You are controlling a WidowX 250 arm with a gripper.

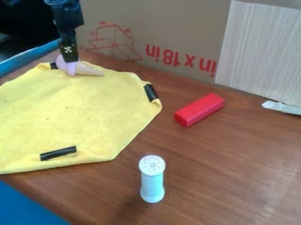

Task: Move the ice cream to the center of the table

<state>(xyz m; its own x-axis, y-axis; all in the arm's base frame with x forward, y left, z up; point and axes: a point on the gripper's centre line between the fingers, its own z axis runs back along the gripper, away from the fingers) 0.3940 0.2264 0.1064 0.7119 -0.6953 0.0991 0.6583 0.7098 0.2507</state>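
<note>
Upright shaker point(152, 181) — beyond, ice cream point(88, 70) at the gripper point(70, 60).

Ice cream point(89, 69) lies on cloth point(70, 110), with block point(199, 110) right, shaker point(152, 180) before.

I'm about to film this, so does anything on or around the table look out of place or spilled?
Two things look slightly odd. The yellow cloth puckers along its edge near the strips of black tape. At the back, the cardboard has its print upside down. I see no spill, and the shaker stands upright.
</note>
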